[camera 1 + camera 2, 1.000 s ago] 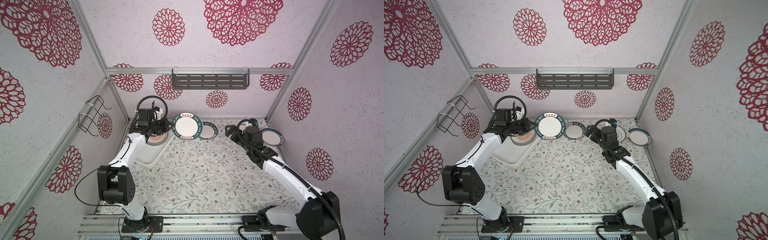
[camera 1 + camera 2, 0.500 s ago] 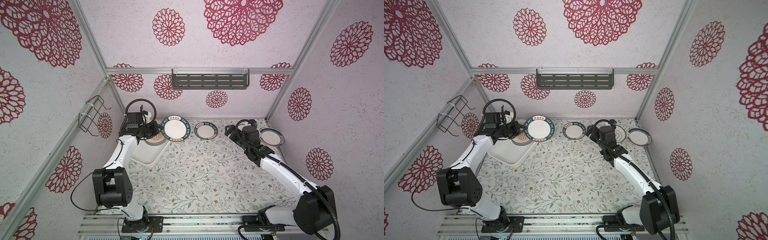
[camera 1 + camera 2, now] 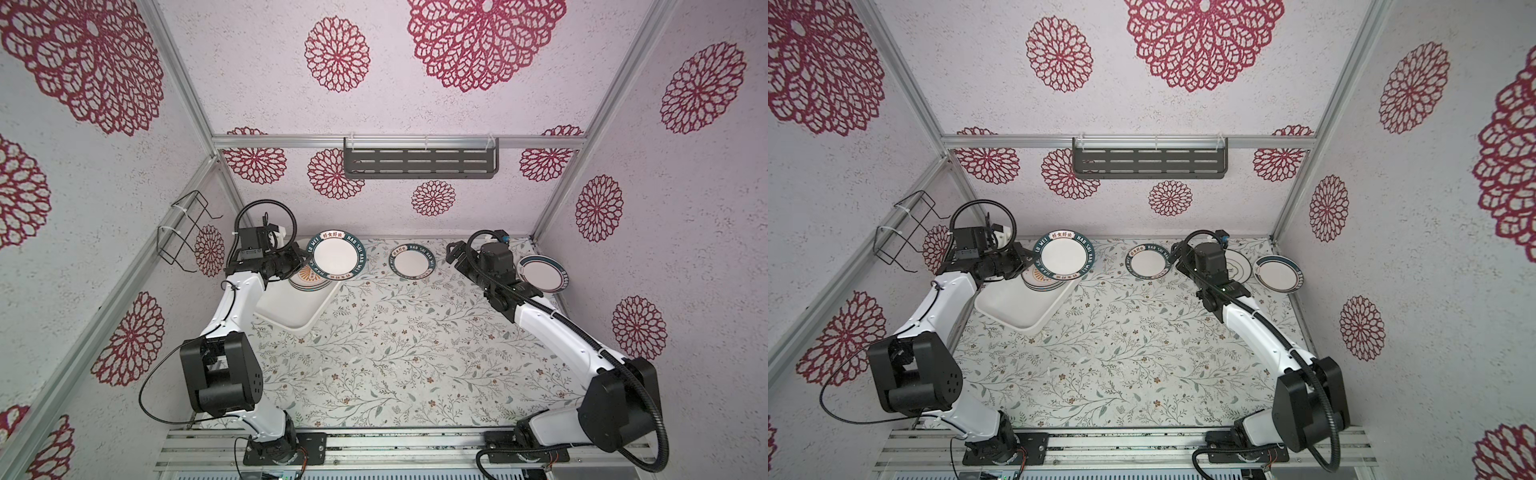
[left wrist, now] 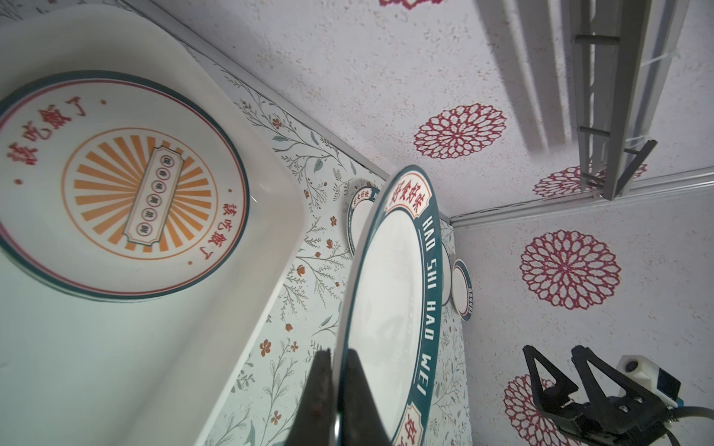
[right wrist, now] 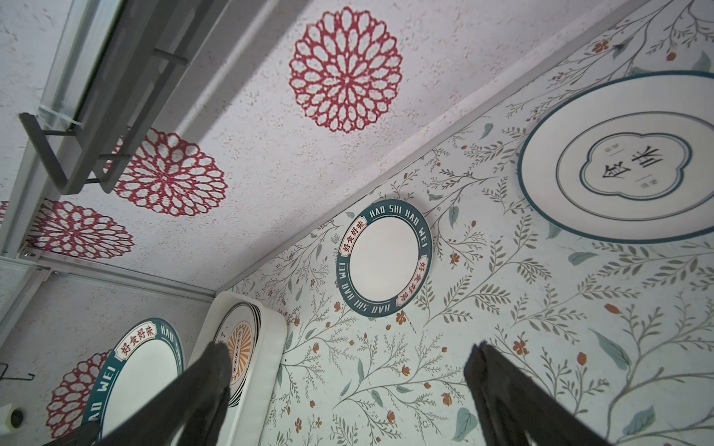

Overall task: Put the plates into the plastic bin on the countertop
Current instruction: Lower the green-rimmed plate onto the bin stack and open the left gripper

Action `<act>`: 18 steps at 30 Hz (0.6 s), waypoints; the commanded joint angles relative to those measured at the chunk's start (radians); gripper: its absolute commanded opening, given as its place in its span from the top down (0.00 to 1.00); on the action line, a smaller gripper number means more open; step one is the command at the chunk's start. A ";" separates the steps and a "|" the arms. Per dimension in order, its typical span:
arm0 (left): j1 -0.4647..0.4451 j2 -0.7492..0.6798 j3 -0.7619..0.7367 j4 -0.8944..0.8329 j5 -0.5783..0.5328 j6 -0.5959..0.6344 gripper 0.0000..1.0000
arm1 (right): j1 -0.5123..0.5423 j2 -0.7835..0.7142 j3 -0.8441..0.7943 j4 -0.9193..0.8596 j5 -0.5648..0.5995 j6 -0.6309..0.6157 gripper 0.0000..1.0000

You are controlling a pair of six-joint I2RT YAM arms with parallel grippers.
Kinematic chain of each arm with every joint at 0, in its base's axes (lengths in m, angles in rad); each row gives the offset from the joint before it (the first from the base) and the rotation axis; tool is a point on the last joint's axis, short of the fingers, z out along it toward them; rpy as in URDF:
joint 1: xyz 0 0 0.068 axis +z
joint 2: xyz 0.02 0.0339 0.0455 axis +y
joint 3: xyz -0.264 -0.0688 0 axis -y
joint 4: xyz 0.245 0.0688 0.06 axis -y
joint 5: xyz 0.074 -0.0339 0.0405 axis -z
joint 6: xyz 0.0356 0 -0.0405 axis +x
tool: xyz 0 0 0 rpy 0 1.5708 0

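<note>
A large teal-rimmed plate is clamped by its rim between the fingers of the left end effector and is held raised, partly over the far end of the plastic bin. The bin is set at an angle on the left side of the desk, near the left wall. A stack of sunburst plates is seen lying in its far end, just below the held plate. The right end effector is held above the desk with its jaws wide apart and nothing between them. A smaller teal-rimmed plate lies flat on the desk near the back wall, between the two end effectors. A thin-ringed plate is partly hidden behind the right arm, and a dark-rimmed plate lies beside the right wall.
</note>
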 commanded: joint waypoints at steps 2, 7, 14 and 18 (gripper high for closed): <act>0.001 0.031 0.015 -0.010 -0.063 0.048 0.97 | -0.002 0.028 0.037 0.071 -0.045 -0.001 0.01; 0.001 0.088 0.047 -0.002 -0.095 0.024 0.98 | -0.008 0.076 0.085 0.063 -0.086 -0.028 0.01; 0.048 0.136 0.013 0.117 -0.172 -0.121 1.00 | -0.010 0.085 0.053 0.106 -0.134 -0.024 0.01; 0.083 0.183 -0.009 0.195 -0.206 -0.235 1.00 | -0.012 0.065 0.027 0.116 -0.131 -0.024 0.01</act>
